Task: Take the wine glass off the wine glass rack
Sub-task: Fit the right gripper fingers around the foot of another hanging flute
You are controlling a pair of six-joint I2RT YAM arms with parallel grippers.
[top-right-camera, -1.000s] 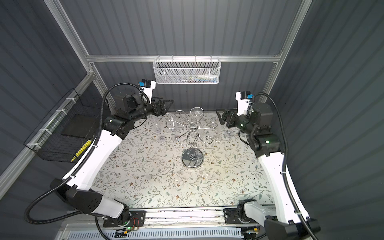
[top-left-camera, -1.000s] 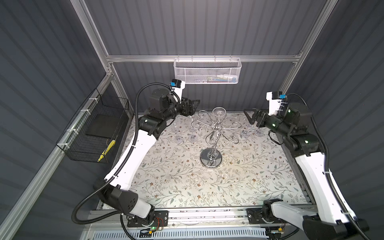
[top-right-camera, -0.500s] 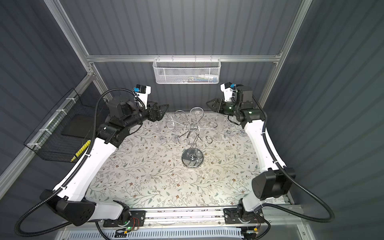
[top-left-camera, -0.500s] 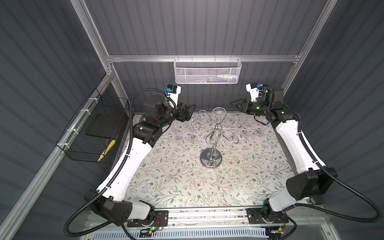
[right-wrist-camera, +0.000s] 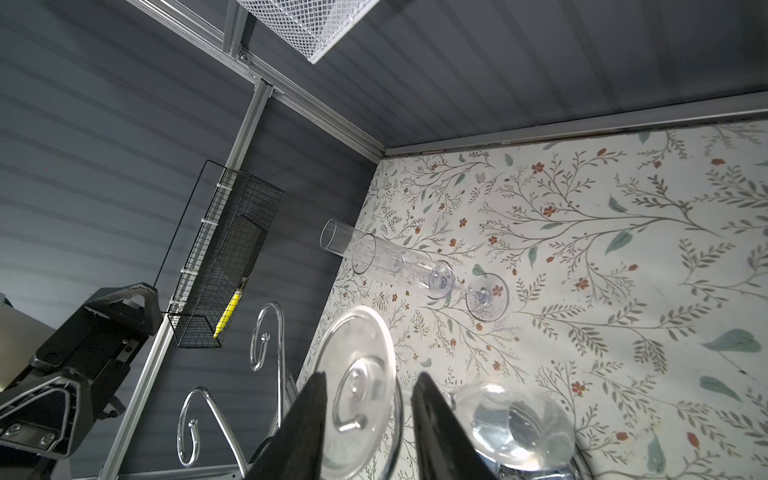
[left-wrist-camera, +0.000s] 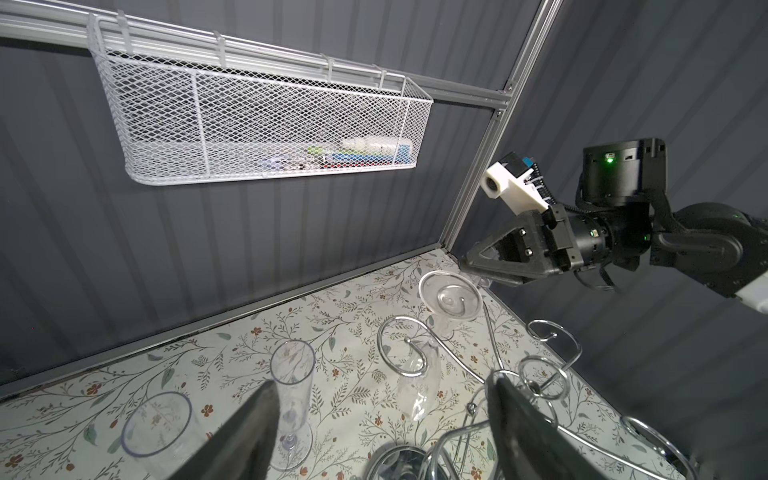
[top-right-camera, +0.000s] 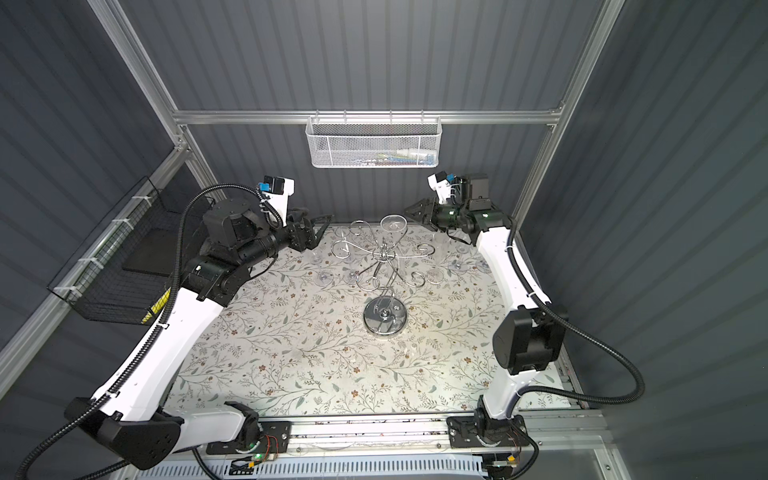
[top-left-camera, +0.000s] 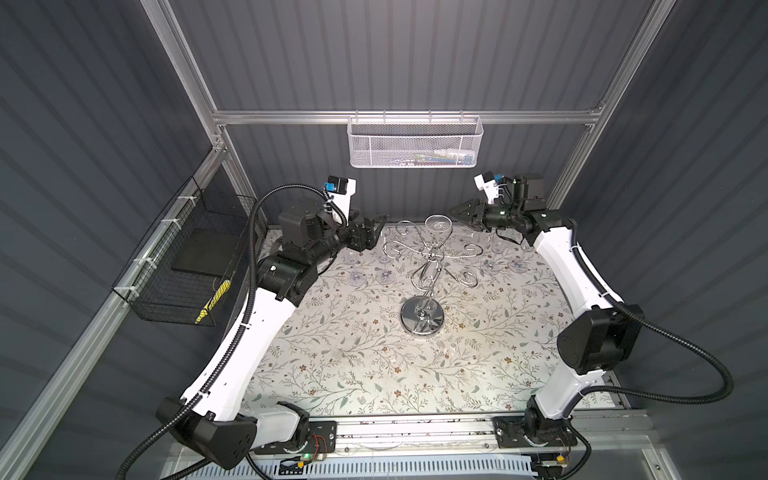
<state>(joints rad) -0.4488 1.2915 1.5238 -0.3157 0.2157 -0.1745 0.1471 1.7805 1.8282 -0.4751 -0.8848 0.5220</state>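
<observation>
Nothing's off yet: clear wine glass (top-left-camera: 438,224) hangs on chrome wire rack (top-left-camera: 411,322), your right hand (right-wrist-camera: 370,376) part open just short of its foot, no grip yet; left hand (top-left-camera: 379,230) wide, empty.

Left arm (top-left-camera: 249,345) and right arm (top-left-camera: 565,266): white moulded link shells joined by black cylindrical joint housings. A black corrugated cable conduit (top-left-camera: 253,249) loops from each base. The white wrist camera bracket (left-wrist-camera: 513,189) carries a blue connector. The black right gripper (left-wrist-camera: 469,266) has triangular jaws fastened with screws.
</observation>
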